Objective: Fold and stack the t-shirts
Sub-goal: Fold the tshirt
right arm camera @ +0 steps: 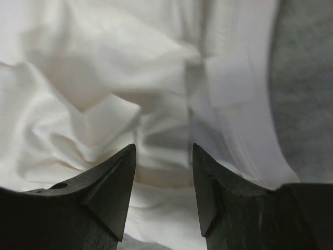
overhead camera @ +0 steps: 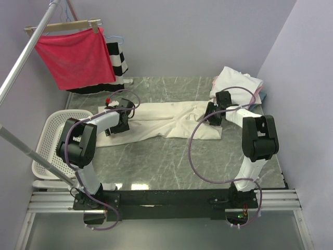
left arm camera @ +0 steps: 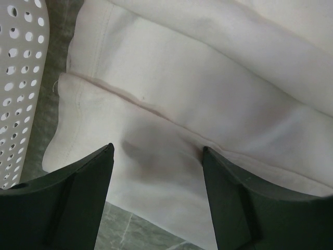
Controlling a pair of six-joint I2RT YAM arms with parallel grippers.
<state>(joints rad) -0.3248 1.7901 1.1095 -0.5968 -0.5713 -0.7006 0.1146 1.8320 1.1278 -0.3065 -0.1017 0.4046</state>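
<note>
On your left, the basket [overhead camera: 48,139] sits just outside the left pincer [left arm camera: 157,151]. That pincer hangs open, jaws spread over the near-left corner of the cream shirt [overhead camera: 166,122], with nothing between them. Just ahead of its tips lies a doubled hem [left arm camera: 156,112]. On the near side of the tips the cloth ends and the bare surface [left arm camera: 130,232] shows.

The shirt runs from under this pincer across to the right pincer [right arm camera: 164,148], laid out long and, by the look of it, partly folded. The right pincer is open too, with nothing caught in it. It is poised over rumpled cloth, with a flat band of fabric and then bare surface off to its right. Beyond it, further right, rests the pile of shirts [overhead camera: 238,83].

To fold well, I judge you should come down at both ends together. Pinch every layer at the edge, not only the top one, and match heights as you lift so the cloth does not twist. Smooth the wrinkles under the right pincer first, or the crease will likely set crooked.
</note>
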